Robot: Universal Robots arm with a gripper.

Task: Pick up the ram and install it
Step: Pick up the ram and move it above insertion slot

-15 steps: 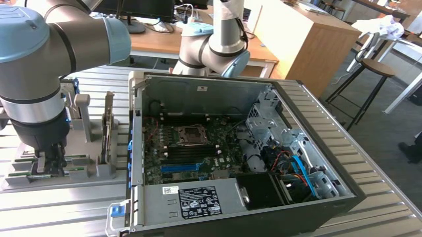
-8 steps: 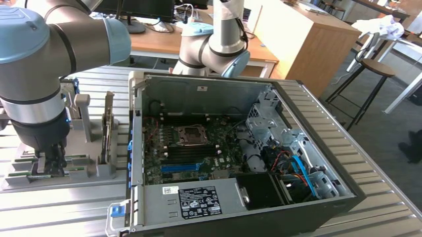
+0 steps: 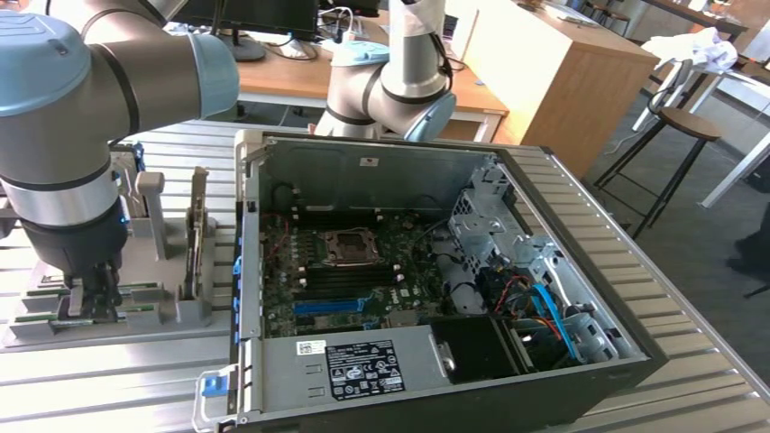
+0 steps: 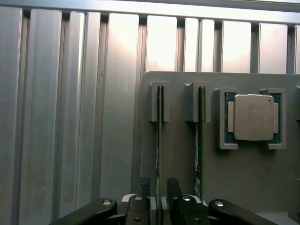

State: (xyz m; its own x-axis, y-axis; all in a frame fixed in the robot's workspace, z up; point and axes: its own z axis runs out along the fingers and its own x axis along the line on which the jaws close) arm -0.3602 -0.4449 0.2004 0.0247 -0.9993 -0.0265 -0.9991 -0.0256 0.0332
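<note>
Arm pose: forearm and wrist point straight down over the grey holder (image 3: 180, 311), which sits on the ribbed metal table (image 3: 108, 379). The open computer case (image 3: 481, 271) stands just beside the holder, on the exterior view's right.

The gripper (image 3: 90, 298) is low over the holder's end farthest from the case. From the wrist view I read it as vertical and lined up with a slot.

The ram (image 4: 159, 131) stands on edge in the holder, its far end seated in a grey bracket. The fingers (image 4: 174, 187) straddle its middle, one on each side. I see a thin gap on both sides of the board, so I log them as released and not clamping. The stick is not lifted.

A second stick (image 4: 200, 140) stands in the neighbouring slot of the holder, parallel to the ram. A processor (image 4: 253, 117) lies flat in the holder's next pocket, beyond that second stick.

An upright card (image 3: 198, 234) stands in the holder on its case side
</note>
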